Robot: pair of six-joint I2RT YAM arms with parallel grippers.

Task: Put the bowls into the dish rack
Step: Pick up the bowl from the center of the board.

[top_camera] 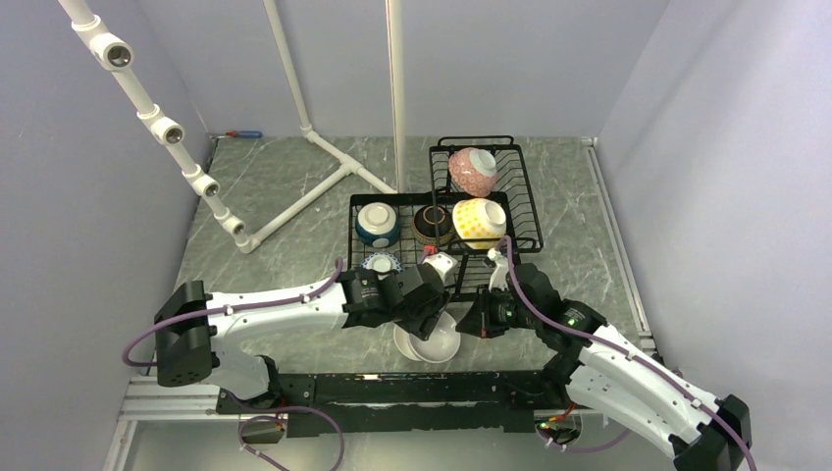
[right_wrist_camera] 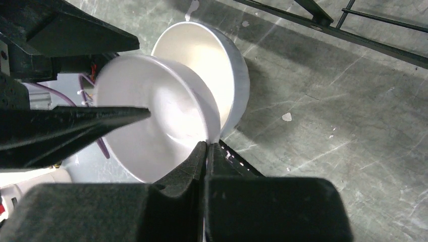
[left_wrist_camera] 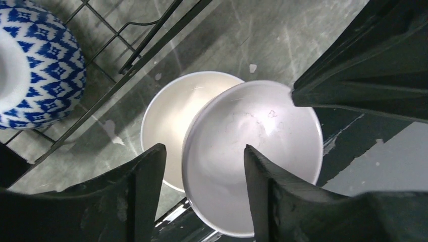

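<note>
White bowls: two, overlapping, between the two grippers; the upper white bowl [left_wrist_camera: 262, 146] tilts across the lower white bowl [left_wrist_camera: 169, 116], which sits on the grey table [right_wrist_camera: 353, 101].
Right gripper [right_wrist_camera: 207, 146]: fingers pressed together, pinching the near rim of the upper white bowl at their tips.
Left gripper [left_wrist_camera: 204, 148]: fingers spread, one on each side of that bowl's rim, with no visible contact.
Dish rack [top_camera: 531, 201]: black wire, just beyond both grippers.
Bowls in the rack: blue-patterned bowl [left_wrist_camera: 35, 65] closest to the left gripper; farther off a teal bowl [top_camera: 377, 224], a dark bowl [top_camera: 432, 226] and a yellow bowl [top_camera: 479, 223] in a row; the pink bowl [top_camera: 473, 170] is farthest from both grippers.
</note>
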